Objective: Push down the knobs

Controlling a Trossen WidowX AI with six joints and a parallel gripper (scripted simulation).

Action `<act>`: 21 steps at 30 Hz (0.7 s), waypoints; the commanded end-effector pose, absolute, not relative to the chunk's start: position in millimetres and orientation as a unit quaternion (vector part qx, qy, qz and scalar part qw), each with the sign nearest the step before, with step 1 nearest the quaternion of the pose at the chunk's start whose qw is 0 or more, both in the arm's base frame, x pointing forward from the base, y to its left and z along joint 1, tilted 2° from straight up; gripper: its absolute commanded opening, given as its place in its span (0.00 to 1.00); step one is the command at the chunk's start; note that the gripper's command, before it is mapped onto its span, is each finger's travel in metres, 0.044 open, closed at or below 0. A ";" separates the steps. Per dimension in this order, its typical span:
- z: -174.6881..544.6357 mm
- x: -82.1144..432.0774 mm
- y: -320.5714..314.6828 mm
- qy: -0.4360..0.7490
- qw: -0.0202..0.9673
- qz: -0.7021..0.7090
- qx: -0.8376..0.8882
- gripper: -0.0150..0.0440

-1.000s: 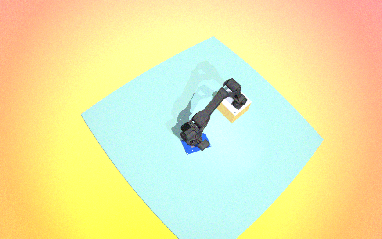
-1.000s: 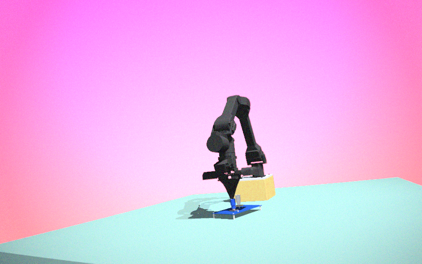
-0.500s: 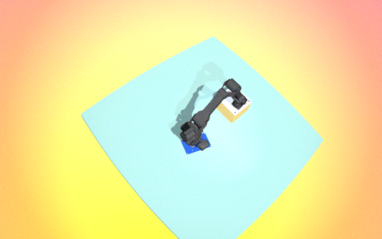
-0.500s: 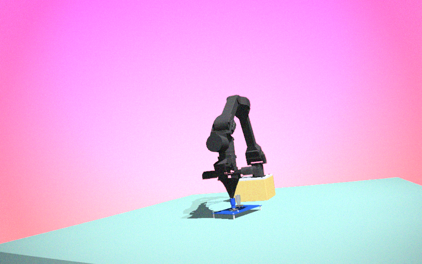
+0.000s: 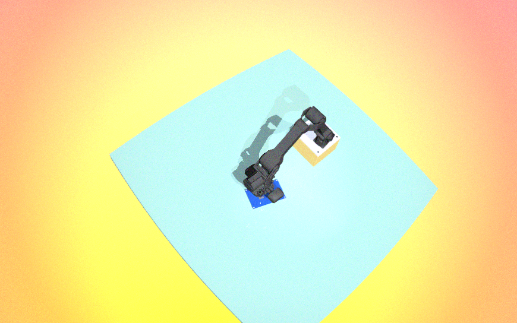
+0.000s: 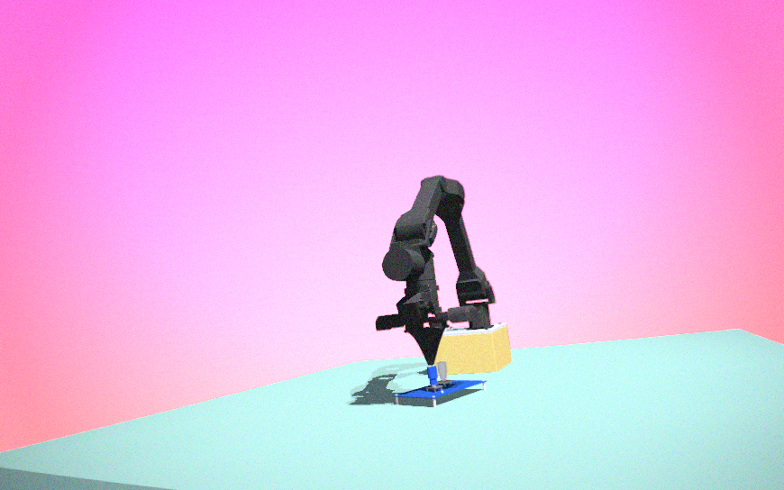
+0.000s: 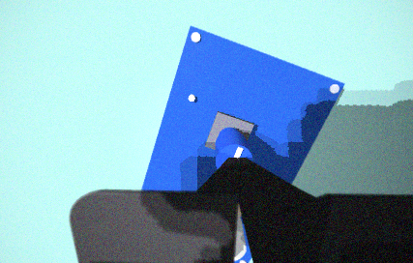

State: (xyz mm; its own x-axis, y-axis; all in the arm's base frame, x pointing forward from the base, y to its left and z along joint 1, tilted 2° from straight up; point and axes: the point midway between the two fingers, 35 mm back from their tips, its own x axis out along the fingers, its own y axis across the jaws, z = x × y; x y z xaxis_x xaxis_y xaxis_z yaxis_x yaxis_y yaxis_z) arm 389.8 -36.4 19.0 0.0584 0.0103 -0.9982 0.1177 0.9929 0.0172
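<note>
The blue circuit board (image 5: 254, 201) (image 6: 410, 394) (image 7: 244, 73) stands on short pale legs. A blue knob (image 6: 432, 373) (image 7: 228, 138) with a white line on its top stands upright over a grey square potentiometer (image 7: 221, 121). My gripper (image 6: 431, 364) (image 7: 236, 166) is shut and empty, pointing down, with its tips at the top of the blue knob; I cannot tell whether they touch it. A grey knob (image 6: 442, 369) stands just behind the blue one in the exterior view; in the wrist view the fingers mostly hide that area. How far down either knob sits is too small to tell.
The arm's base stands on a yellow box with a white top (image 5: 314, 155) (image 6: 474, 354), beyond the board in the exterior view. A small white peg (image 7: 191, 98) stands on the board near the potentiometer. The arm hides part of the board in the top view.
</note>
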 end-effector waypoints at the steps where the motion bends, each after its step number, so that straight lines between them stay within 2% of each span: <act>1: 27.9 390.5 -35.9 0.682 0.729 -0.035 0.048 0.25; 5: 31.5 390.0 -36.0 0.682 0.729 -0.035 0.048 0.25; 14: 26.5 387.6 -36.2 0.685 0.726 -0.037 0.047 0.65; 21: 46.5 314.0 -28.5 0.686 0.725 -0.036 0.047 0.97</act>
State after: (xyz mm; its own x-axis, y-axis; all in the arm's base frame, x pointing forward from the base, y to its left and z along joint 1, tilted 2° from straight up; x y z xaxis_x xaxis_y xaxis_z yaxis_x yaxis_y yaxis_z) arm 346.2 -32.0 38.5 0.0511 0.0113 -0.9986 0.1178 0.9929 0.0173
